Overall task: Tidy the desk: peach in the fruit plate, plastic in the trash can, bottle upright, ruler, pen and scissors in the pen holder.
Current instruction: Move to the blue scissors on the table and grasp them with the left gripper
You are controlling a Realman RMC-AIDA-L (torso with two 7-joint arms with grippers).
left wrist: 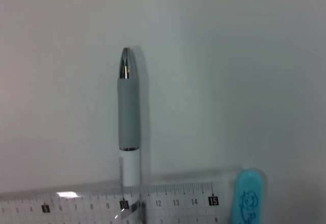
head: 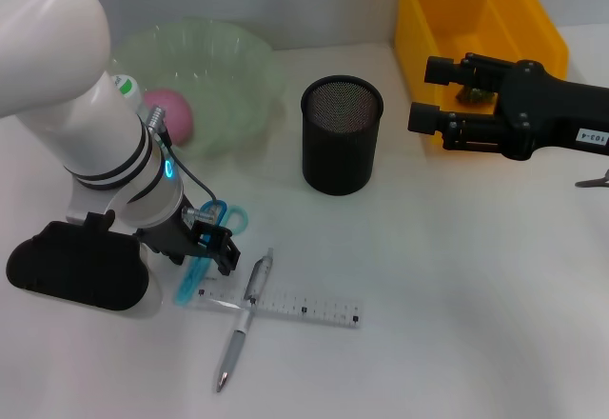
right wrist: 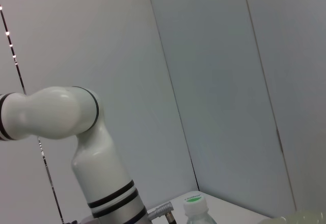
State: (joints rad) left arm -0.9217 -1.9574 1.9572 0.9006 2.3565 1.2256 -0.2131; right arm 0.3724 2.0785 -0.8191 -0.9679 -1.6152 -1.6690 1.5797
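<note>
My left gripper (head: 211, 242) is low over the blue scissors (head: 193, 276), which lie on the table beside the clear ruler (head: 290, 306) and the grey-white pen (head: 243, 316). The pen crosses under the ruler. The left wrist view shows the pen (left wrist: 128, 117), the ruler (left wrist: 173, 201) and the scissors' blue tip (left wrist: 247, 198) from close up. A pink peach (head: 174, 114) lies in the green fruit plate (head: 238, 67). The bottle (head: 125, 85) stands upright behind my left arm. My right gripper (head: 423, 93) hangs open at the yellow trash can (head: 533, 19). A small dark green scrap (head: 469, 94) shows behind its fingers.
The black mesh pen holder (head: 341, 135) stands at the table's middle, between the plate and the yellow bin. The right wrist view shows my left arm (right wrist: 97, 173), the bottle's cap (right wrist: 193, 201) and a wall.
</note>
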